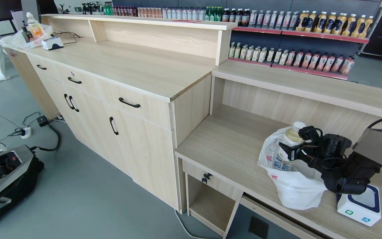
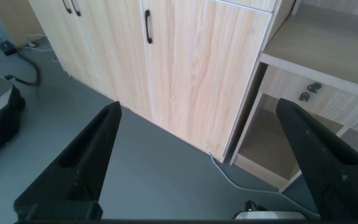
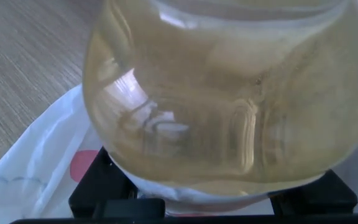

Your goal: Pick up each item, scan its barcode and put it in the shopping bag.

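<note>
Right gripper (image 1: 297, 143) clamps the pale-yellow plastic drink bottle (image 1: 287, 149), cap up and near-upright, in the white plastic shopping bag (image 1: 293, 194) by the light wooden counter (image 1: 230, 142) edge. Left gripper (image 2: 197, 107) has its jaws wide over open floor.

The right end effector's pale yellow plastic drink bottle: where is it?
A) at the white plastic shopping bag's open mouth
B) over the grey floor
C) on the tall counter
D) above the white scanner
A: the head view shows the right end effector gripping the pale yellow plastic drink bottle at the open mouth of the white plastic shopping bag.
</note>
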You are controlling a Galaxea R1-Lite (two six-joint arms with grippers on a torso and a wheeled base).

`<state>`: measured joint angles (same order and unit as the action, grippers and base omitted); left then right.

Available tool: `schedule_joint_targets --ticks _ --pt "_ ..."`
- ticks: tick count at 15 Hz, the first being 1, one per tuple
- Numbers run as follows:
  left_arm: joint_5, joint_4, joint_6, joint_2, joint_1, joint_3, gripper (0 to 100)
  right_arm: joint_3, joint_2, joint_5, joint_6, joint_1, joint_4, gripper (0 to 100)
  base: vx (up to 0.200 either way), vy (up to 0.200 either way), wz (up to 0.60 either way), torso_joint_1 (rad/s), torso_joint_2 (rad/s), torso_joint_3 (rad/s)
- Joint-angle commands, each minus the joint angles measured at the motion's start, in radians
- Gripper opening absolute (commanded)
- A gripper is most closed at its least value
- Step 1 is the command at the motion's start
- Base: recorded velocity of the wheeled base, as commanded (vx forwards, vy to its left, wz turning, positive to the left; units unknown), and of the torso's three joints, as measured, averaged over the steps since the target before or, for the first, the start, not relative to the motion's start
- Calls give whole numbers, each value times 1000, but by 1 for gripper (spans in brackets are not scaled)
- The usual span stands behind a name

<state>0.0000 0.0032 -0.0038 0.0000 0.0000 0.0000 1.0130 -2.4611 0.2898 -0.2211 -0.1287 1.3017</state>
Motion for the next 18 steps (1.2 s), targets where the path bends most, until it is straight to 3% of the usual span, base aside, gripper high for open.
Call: schedule_joint_targets --ticks 1,3,4,8,10,13,15,16,18 --pt "0 0 -1 0 0 0 100 15 -36 0 -1 4 -1 0 0 0 0 0 0 0" --pt "0 0 -1 0 0 0 100 10 -45 0 0 1 -1 0 0 0 0 0 0 0" --pt "0 0 -1 0 0 0 100 1 -45 0 -1 1 -1 100 0 0 0 0 0 0" --pt "0 0 -1 0 0 0 100 -13 -4 0 -3 4 -10 100 0 0 0 0 0 0" --pt "0 0 -1 0 0 0 100 -77 162 -3 -18 17 -75 100 0 0 0 0 0 0" --pt "0 0 -1 0 0 0 100 -363 564 -4 -69 3 -174 100 0 0 0 0 0 0" --pt "0 0 -1 0 0 0 100 -556 837 -3 -152 -60 -225 100 0 0 0 0 0 0" --pt "0 0 -1 0 0 0 100 -570 942 -8 -190 -101 -317 100 0 0 0 0 0 0" --pt "0 0 -1 0 0 0 100 -554 1180 -63 -264 -203 -699 100 0 0 -600 5 7 2"
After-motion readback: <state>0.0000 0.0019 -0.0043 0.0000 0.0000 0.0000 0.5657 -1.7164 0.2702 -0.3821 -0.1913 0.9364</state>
